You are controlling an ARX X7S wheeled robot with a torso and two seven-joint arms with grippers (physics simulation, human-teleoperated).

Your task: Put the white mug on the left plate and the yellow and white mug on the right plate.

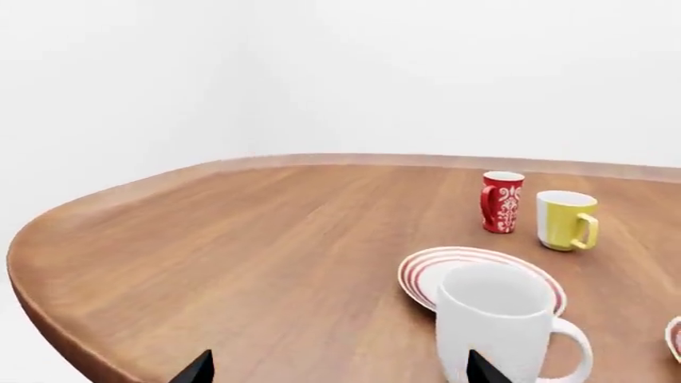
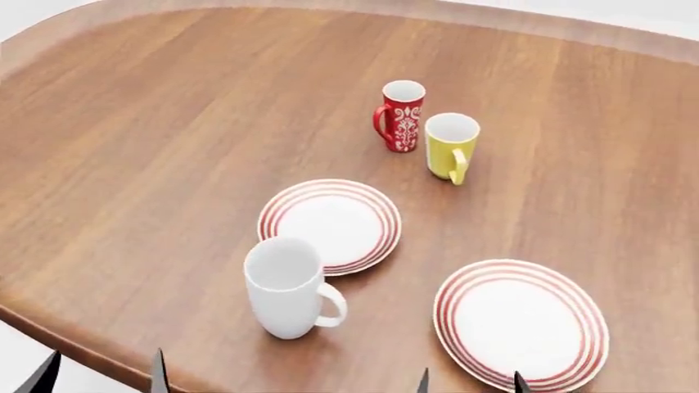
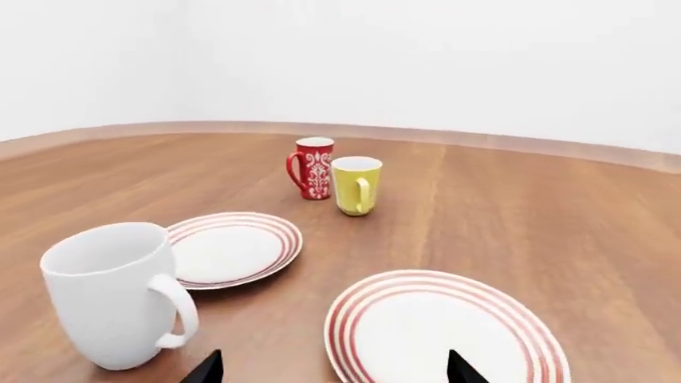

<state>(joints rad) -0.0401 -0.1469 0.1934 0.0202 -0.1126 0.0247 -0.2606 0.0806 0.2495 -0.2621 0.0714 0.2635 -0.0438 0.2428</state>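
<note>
The tall white mug [image 2: 286, 286] stands upright on the table near the front edge, its handle toward the right plate [image 2: 521, 322]. Just behind it lies the left plate [image 2: 329, 225], bare. Farther back stands the yellow and white mug [image 2: 451, 146], upright. My left gripper [image 2: 101, 375] is open at the table's front edge, left of the white mug [image 1: 498, 327]. Over the right plate's [image 3: 445, 331] near rim my right gripper [image 2: 472, 383] is open and holds nothing. The right wrist view also shows the white mug [image 3: 115, 294] and the yellow mug [image 3: 356, 185].
A red mug [image 2: 401, 115] with a white floral pattern stands just left of the yellow mug, almost touching it. The brown wooden table [image 2: 142, 147] curves away at the left and front edges. White walls lie beyond it.
</note>
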